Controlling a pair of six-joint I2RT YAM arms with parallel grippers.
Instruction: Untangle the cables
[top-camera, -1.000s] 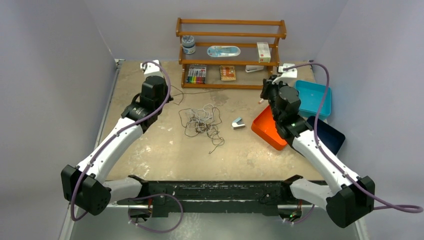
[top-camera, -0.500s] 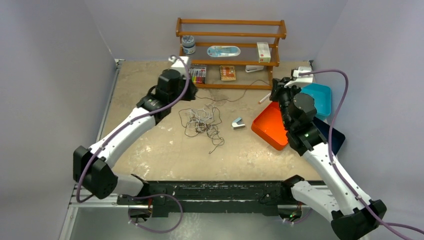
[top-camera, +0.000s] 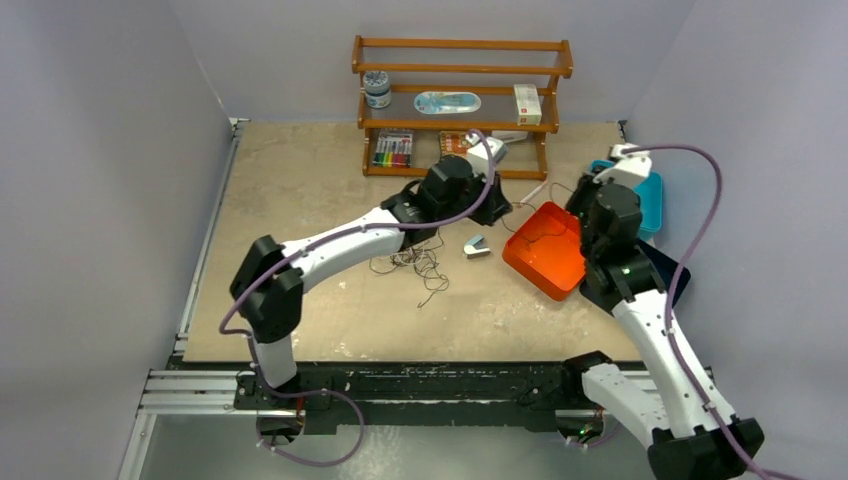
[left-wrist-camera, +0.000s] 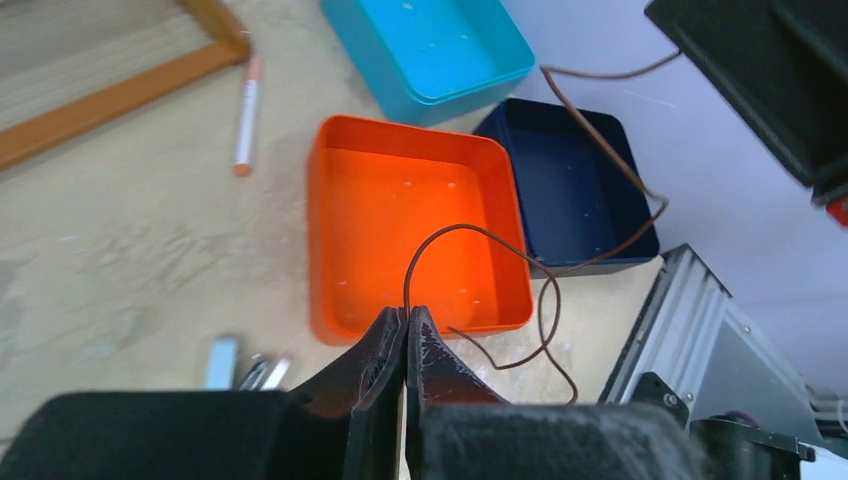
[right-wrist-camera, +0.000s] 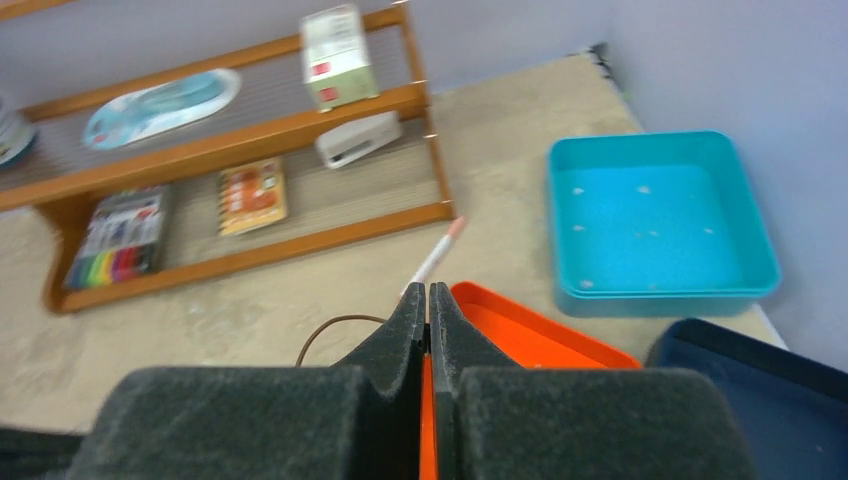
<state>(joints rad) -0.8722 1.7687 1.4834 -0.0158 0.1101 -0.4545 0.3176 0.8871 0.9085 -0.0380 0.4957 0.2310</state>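
Note:
A tangle of thin cables (top-camera: 425, 262) lies mid-table, partly hidden under my left arm. One brown cable (left-wrist-camera: 465, 227) is pulled out of it and loops loosely above the orange tray (left-wrist-camera: 400, 190). My left gripper (top-camera: 503, 207) (left-wrist-camera: 407, 312) is shut on this cable beside the tray's left edge. The cable runs on over the navy tray (left-wrist-camera: 570, 170) towards my right gripper (top-camera: 580, 193). In the right wrist view that gripper (right-wrist-camera: 428, 288) is shut over the tray's rim, and the brown cable (right-wrist-camera: 330, 322) curves into its fingertips from the left.
A wooden shelf (top-camera: 460, 70) with small items stands at the back. The orange tray (top-camera: 545, 260), a blue tray (top-camera: 650, 195) and the navy tray (top-camera: 670, 270) sit at the right. A pen (left-wrist-camera: 247, 110) and a small white clip (top-camera: 477, 245) lie nearby.
My left arm has swung from the table's left side across to the orange tray, carrying the cable. My right gripper has moved right, and the cable between them now hangs slack.

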